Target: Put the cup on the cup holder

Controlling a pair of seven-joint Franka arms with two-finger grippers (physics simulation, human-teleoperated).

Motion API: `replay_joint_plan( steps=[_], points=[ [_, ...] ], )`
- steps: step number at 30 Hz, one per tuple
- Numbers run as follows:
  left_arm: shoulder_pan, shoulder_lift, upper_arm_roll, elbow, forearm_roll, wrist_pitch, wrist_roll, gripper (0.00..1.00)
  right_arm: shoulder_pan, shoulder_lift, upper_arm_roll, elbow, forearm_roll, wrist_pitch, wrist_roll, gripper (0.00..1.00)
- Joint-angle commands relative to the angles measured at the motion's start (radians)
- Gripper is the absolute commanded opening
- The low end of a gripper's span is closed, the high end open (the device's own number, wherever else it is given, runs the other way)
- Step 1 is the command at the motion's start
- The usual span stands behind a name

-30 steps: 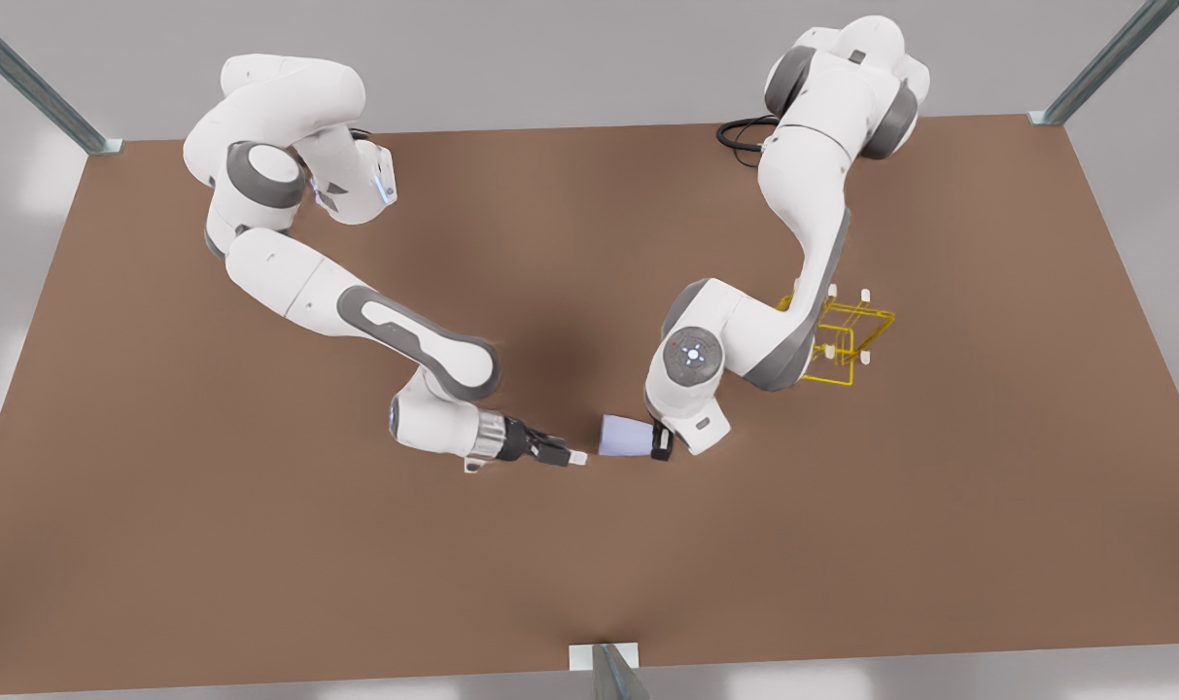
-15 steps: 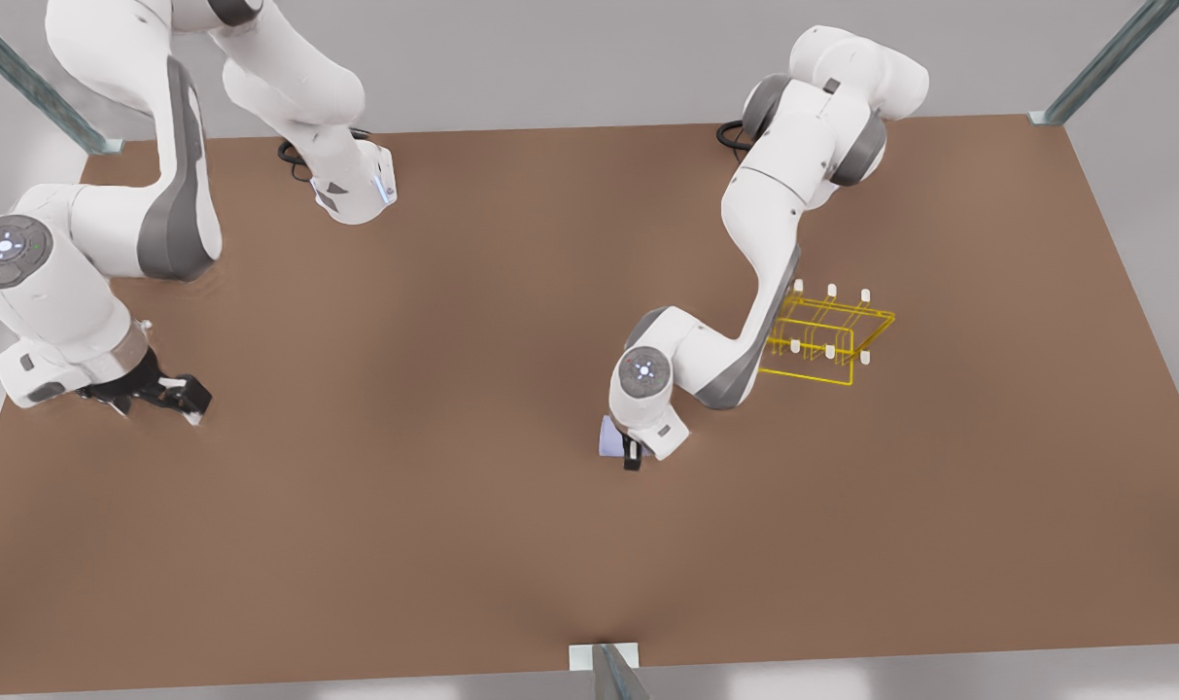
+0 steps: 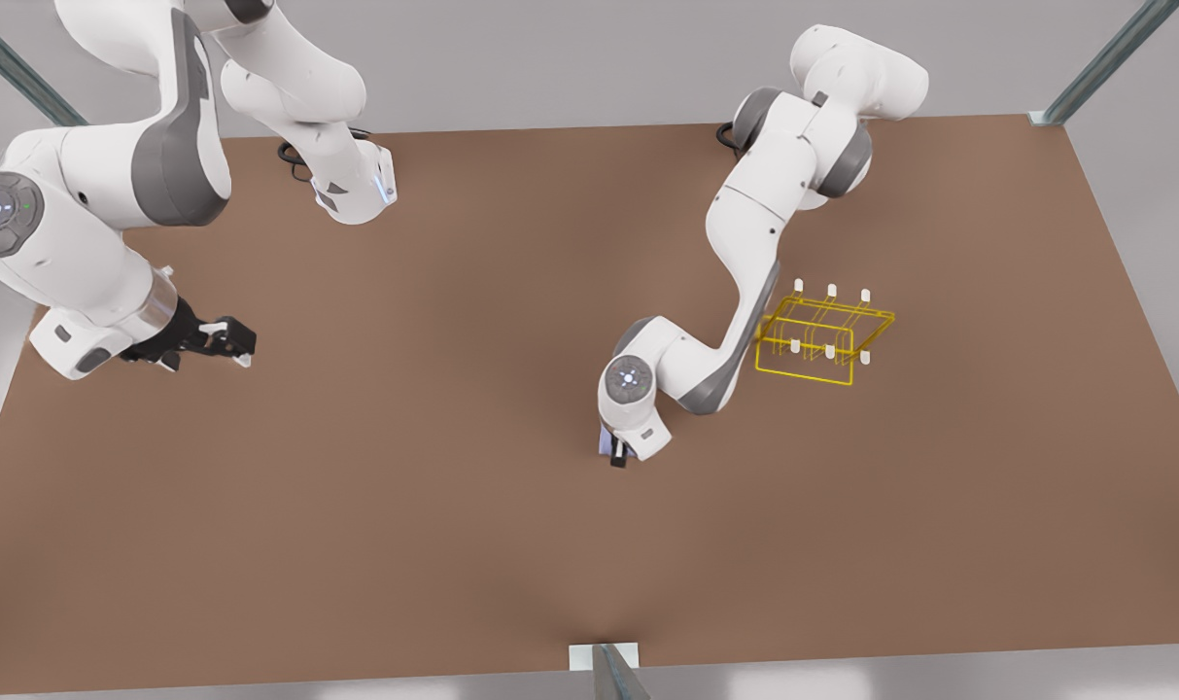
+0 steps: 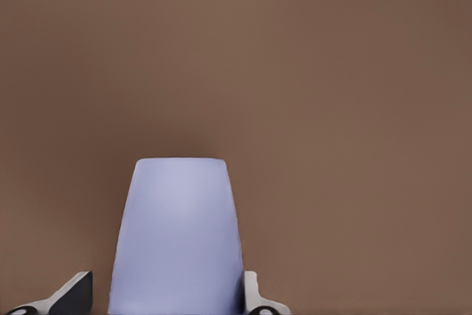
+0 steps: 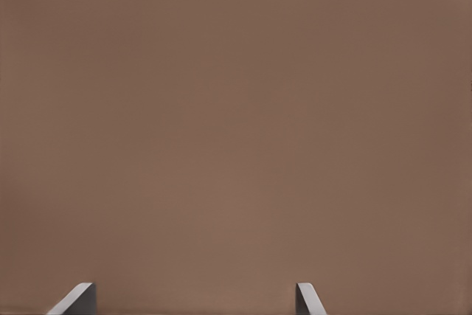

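Cup (image 4: 177, 237), a small pale lavender-blue handleless tumbler with smooth tapered sides, sits between the two fingers of the left gripper (image 3: 616, 454) near the middle of the brown table (image 3: 472, 544), largely hidden beneath the white arm's wrist in the front view. In the left wrist view the fingertips (image 4: 74, 293) stand open on either side of the tumbler's wider end, with its narrower end pointing away from the camera over bare brown board. The cup is touching the table, not held above it.

Toward the front view's right, near the left arm's elbow, stands the cup holder (image 3: 822, 335), a small yellow thin-wire rack with a rectangular frame and six upright white-tipped pegs in two rows. It is apart from the cup, and none of its pegs carries anything.

At the front view's left edge, well apart from both, the right gripper (image 3: 231, 342) waits above the table with its fingers spread and nothing between them; the right wrist view shows its two pale fingertips (image 5: 74, 296) set wide over plain brown surface.
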Motion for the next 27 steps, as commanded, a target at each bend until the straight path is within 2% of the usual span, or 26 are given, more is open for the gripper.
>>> replay_joint_plan(
  steps=[1, 8, 9, 10, 14, 18, 20, 22, 24, 27],
  points=[
    [-0.003, 0.007, 0.0, 0.0, 0.004, 0.017, 0.089, 1.0, 0.036, -0.002, 0.011, -0.003, -0.053, 0.082, 0.009, 1.0],
    [-0.02, 0.047, 0.0, 0.001, 0.027, 0.054, 0.105, 1.0, 0.022, 0.024, 0.014, -0.004, -0.051, 0.114, 0.115, 1.0],
    [-0.018, 0.047, 0.0, 0.005, 0.025, 0.054, 0.123, 0.94, 0.018, 0.027, 0.014, 0.0, -0.05, 0.12, 0.115, 1.0],
    [-0.016, 0.04, 0.0, 0.006, 0.024, 0.051, 0.144, 0.72, 0.018, 0.027, 0.014, -0.001, -0.05, 0.12, 0.115, 1.0],
    [-0.003, -0.017, -0.008, 0.018, 0.013, -0.05, 0.21, 0.77, -0.031, 0.019, 0.014, -0.009, 0.015, 0.13, 0.107, 1.0],
    [0.063, -0.124, -0.003, 0.018, -0.025, -0.138, 0.226, 0.77, -0.024, 0.024, 0.016, -0.012, 0.015, 0.13, 0.116, 1.0],
    [0.086, -0.17, 0.009, 0.02, 0.091, -0.194, 0.226, 0.77, -0.027, 0.024, 0.016, -0.012, 0.015, 0.128, 0.116, 1.0],
    [0.071, -0.17, 0.046, 0.02, 0.283, -0.322, 0.217, 0.77, -0.028, 0.024, 0.016, -0.012, 0.015, 0.126, 0.116, 1.0],
    [0.019, -0.167, 0.051, 0.048, 0.47, -0.605, 0.198, 0.77, -0.028, 0.025, 0.016, -0.013, 0.015, 0.126, 0.116, 1.0],
    [-0.03, -0.154, 0.058, 0.08, 0.522, -0.946, 0.175, 0.77, -0.03, 0.025, 0.016, -0.013, 0.015, 0.126, 0.116, 1.0]
  ],
)
